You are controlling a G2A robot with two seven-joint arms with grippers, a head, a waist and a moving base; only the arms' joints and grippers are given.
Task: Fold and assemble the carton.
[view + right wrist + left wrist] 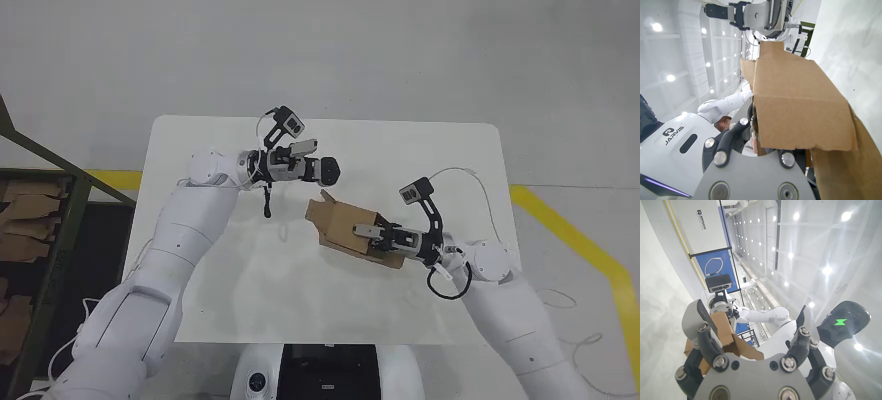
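My right gripper clamps the carton midway between the table's side edges; my left gripper hangs open, apart.

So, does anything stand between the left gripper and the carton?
Nothing visible does. The open left gripper is close beside the carton, and the top view shows just bare table between them. The right gripper holds the carton's other end.
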